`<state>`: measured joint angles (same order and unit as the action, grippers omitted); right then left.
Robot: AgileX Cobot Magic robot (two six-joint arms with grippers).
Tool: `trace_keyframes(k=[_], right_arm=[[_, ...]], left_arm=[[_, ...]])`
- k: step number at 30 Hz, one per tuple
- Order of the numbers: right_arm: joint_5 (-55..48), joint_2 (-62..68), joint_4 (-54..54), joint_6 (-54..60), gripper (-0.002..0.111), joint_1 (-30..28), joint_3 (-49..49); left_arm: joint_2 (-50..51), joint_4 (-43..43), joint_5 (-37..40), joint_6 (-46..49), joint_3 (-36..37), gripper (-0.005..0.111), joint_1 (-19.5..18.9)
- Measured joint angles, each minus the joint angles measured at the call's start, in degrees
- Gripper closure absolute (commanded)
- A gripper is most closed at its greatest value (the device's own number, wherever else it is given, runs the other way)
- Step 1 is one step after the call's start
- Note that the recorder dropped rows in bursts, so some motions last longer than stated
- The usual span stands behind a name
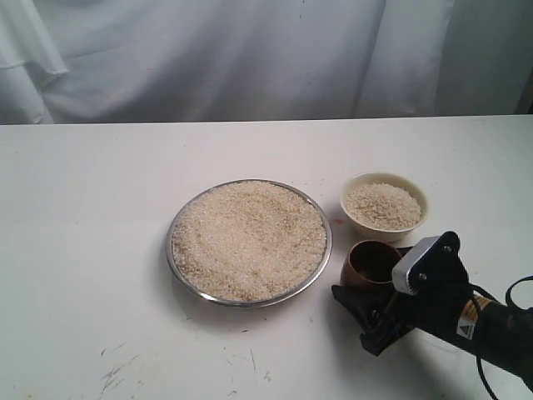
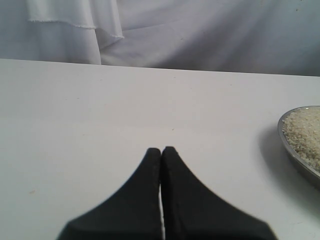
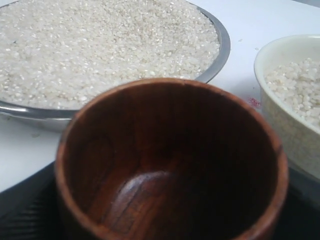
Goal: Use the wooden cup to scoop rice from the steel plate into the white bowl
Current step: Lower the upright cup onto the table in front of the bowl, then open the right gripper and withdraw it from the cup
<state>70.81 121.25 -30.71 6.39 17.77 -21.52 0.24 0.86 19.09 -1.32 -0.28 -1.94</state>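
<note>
2 fingers of my right gripper are open around the wooden cup, just beside the steel plate; left gripper closed.

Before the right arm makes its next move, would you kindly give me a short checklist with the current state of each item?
1. Wooden cup empty and ready to scoop: ok.
2. Cup sits between the right claw's fingers: ok.
3. Firm hold on the cup: cannot tell.
4. Steel plate has plenty of rice to scoop: ok.
5. White bowl has room, with its rice below the rim: ok.
6. Left claw shut and off to the plate's side: ok.
</note>
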Motion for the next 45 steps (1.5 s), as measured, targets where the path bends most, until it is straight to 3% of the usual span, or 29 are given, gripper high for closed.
trace_keyframes(k=[22, 34, 45], right_arm=[[-0.8, 0.4, 3.8, -2.5, 0.027, 0.0, 0.0], [-0.8, 0.4, 3.3, -2.0, 0.009, 0.0, 0.0], [-1.1, -3.4, 1.9, -3.1, 0.009, 0.0, 0.0]], left_arm=[[0.0, 0.0, 0.0, 0.0, 0.0, 0.107, 0.0], [0.0, 0.0, 0.0, 0.0, 0.0, 0.107, 0.0], [0.0, 0.0, 0.0, 0.0, 0.0, 0.107, 0.0]])
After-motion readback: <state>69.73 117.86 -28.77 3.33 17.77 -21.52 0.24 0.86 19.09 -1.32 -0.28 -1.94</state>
